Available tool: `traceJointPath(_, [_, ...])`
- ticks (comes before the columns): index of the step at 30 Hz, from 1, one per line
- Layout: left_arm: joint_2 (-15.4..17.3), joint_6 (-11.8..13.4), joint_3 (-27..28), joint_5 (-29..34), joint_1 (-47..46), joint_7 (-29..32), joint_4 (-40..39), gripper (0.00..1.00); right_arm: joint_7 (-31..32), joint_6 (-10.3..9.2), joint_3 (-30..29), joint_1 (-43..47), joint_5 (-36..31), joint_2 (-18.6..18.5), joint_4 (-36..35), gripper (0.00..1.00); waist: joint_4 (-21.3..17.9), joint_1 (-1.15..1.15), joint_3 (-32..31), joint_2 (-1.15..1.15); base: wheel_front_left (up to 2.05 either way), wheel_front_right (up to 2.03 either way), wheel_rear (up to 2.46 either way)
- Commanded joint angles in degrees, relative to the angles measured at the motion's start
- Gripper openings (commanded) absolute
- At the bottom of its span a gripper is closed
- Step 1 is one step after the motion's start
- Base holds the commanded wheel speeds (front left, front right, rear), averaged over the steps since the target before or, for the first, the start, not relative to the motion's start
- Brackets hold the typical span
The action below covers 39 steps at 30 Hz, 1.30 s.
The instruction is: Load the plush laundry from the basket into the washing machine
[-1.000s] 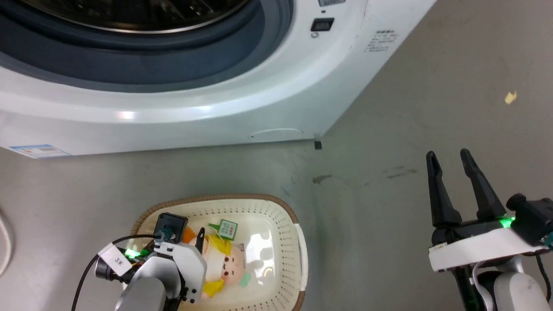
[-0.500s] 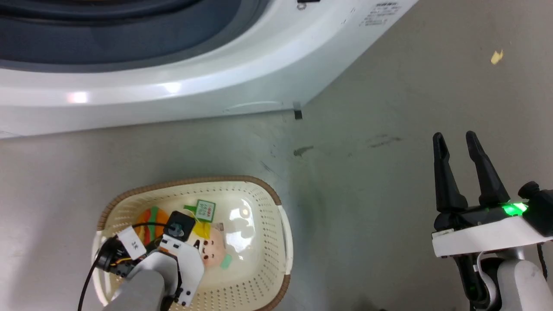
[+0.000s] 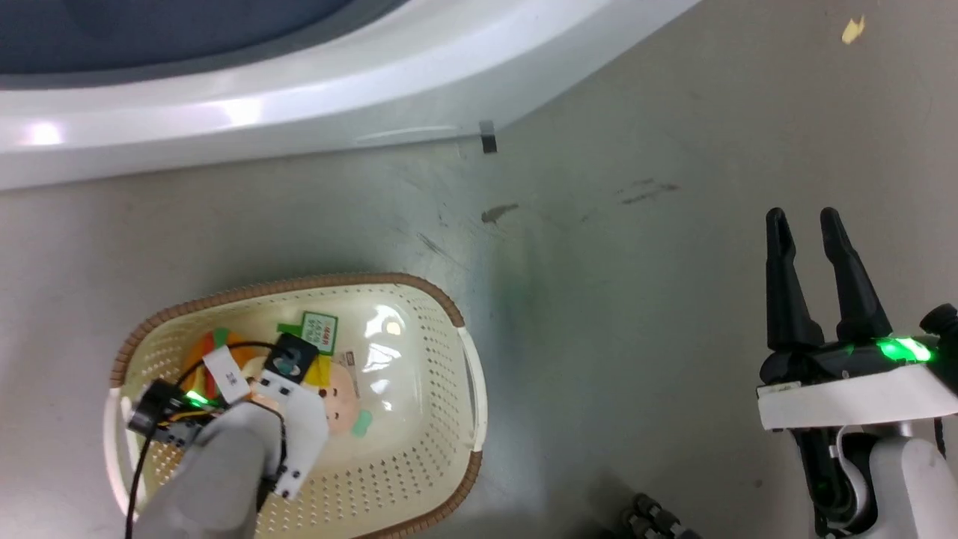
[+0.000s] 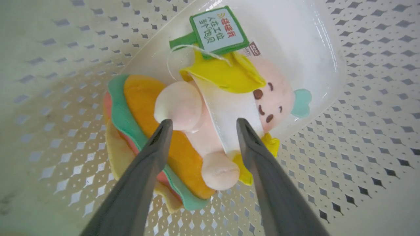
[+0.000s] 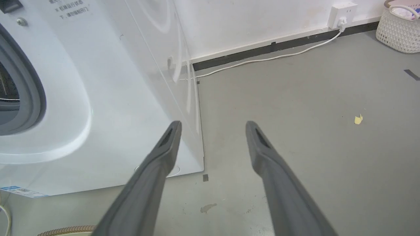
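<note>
The cream basket (image 3: 359, 281) with its brown rim stands on the floor at the lower left of the head view. Inside lie the beige-pink plush doll (image 4: 279, 98) in yellow clothes, with a green tag (image 4: 218, 31), and the round orange plush (image 4: 144, 105) with a green band under its side. My left gripper (image 4: 203, 122) is open low in the basket, with one finger on each side of the doll's body. My left wrist (image 3: 292, 404) covers part of the doll. The right gripper (image 3: 802, 217) is open over bare floor. The white washing machine (image 3: 299, 97) stands beyond the basket.
Grey floor lies between the basket and the washing machine (image 5: 115, 98). By the far wall are a white socket (image 5: 341, 13) with a cable along the skirting and a woven basket (image 5: 398, 29). A yellow scrap (image 5: 358, 119) lies on the floor.
The head camera has tipped down, so the washer has slid up the picture. My left gripper has sunk deeper into the basket over the doll. The right gripper keeps its open pose.
</note>
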Motion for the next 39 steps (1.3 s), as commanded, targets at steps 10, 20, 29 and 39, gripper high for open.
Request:
traceJointPath(10, [1.94,1.08,-2.09,-1.96,-6.54,1.7,7.38,1.0,-1.8,-0.05,0.28,-3.34,3.6,0.0,-1.04,1.0,-2.57,0.0,6.56,0.0,0.0,0.0,0.0])
traceJointPath(20, [3.35,0.14,-3.86,-3.9,-8.35,-0.61,12.62,0.0,-2.87,-0.05,1.27,-5.69,5.82,0.0,-0.78,1.0,-5.22,0.0,9.51,0.0,0.0,0.0,0.0])
traceJointPath(29, [2.07,0.19,-5.15,-6.31,-8.37,-5.08,16.96,0.0,-3.76,-0.05,0.4,-6.63,5.28,0.0,-0.48,1.0,-4.84,0.0,4.53,0.0,0.0,0.0,0.0])
traceJointPath(39, [-5.96,-0.7,-3.66,-10.55,-3.4,-15.92,15.68,0.0,-3.77,-0.05,-2.47,-0.68,-2.02,0.0,-0.12,1.0,2.21,0.0,-12.4,0.0,0.0,0.0,0.0])
